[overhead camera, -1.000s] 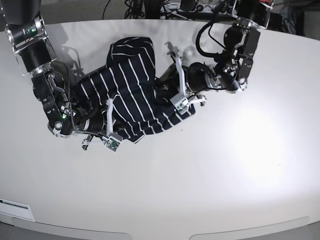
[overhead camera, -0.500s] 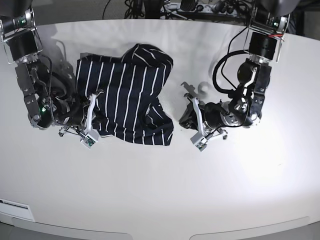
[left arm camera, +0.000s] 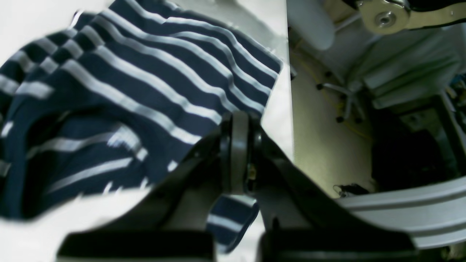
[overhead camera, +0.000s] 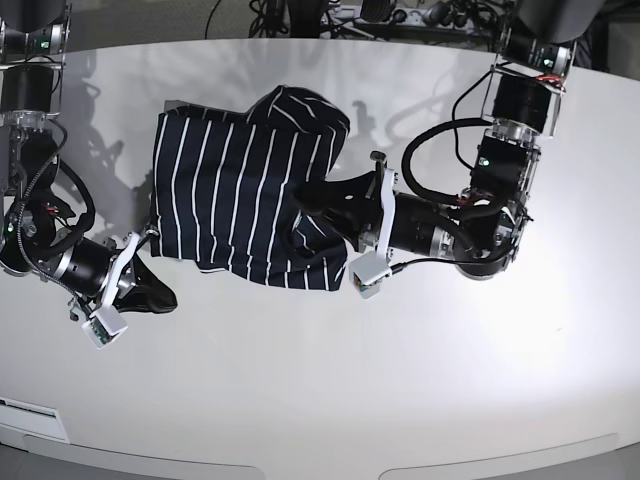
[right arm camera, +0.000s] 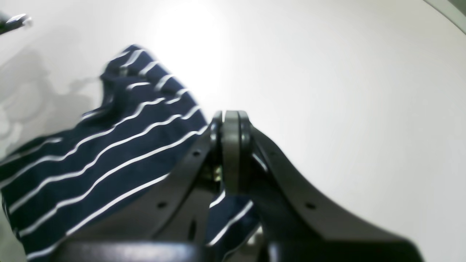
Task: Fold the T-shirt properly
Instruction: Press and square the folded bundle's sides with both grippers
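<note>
white table (overhead camera: 400,380), striped T-shirt (overhead camera: 240,190) on it

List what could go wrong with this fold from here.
1. Both the left gripper and right gripper are shut on the T-shirt, pinching only small bits of fabric; a tug may slip one free.
2. The T-shirt lies bunched and wrinkled near its right side in the base view, so creases could get folded in.
3. The left wrist view shows cloth close to the table edge; it might slide off.

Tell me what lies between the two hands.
The T-shirt spans the stretch between the left hand and right hand on the table, seen in the base view.
</note>
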`<action>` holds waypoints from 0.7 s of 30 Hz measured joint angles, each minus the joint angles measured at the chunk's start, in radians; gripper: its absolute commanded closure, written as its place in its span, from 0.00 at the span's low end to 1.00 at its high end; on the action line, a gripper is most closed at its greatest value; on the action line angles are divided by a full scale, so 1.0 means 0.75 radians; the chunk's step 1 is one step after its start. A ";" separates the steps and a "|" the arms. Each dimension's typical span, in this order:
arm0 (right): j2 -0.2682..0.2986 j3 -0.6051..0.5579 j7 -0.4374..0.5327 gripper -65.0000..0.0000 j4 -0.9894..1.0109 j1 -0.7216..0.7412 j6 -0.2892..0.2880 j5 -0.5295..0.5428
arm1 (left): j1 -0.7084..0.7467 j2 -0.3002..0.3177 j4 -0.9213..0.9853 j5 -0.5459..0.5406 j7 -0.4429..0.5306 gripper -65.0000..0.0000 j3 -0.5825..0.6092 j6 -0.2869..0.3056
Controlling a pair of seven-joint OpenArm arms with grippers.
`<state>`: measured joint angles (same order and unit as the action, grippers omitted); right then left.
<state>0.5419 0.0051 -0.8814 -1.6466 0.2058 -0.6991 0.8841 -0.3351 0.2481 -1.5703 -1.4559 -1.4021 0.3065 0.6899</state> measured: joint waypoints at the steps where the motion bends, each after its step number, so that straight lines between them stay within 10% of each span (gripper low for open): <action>1: -0.002 -0.006 0.004 1.00 0.024 0.001 0.002 -0.030 | 0.000 -0.002 -0.001 -0.006 0.011 1.00 0.035 0.000; 8: -0.002 -0.012 0.019 1.00 0.238 -0.004 0.006 -0.039 | 0.094 -0.005 -0.001 0.012 0.004 1.00 0.298 0.001; 14: -0.027 -0.012 0.008 1.00 0.371 -0.009 0.009 0.018 | 0.137 -0.002 -0.001 0.411 0.006 1.00 0.357 0.001; 21: -0.111 -0.012 -0.117 1.00 0.372 -0.043 0.008 0.105 | 0.143 0.027 -0.001 0.748 0.299 1.00 0.358 0.006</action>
<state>0.4587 -0.0040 -0.9691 -1.3678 0.1734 -0.6930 0.9627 -0.2276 0.2687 -1.5711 -0.8951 -1.1778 0.5747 0.6945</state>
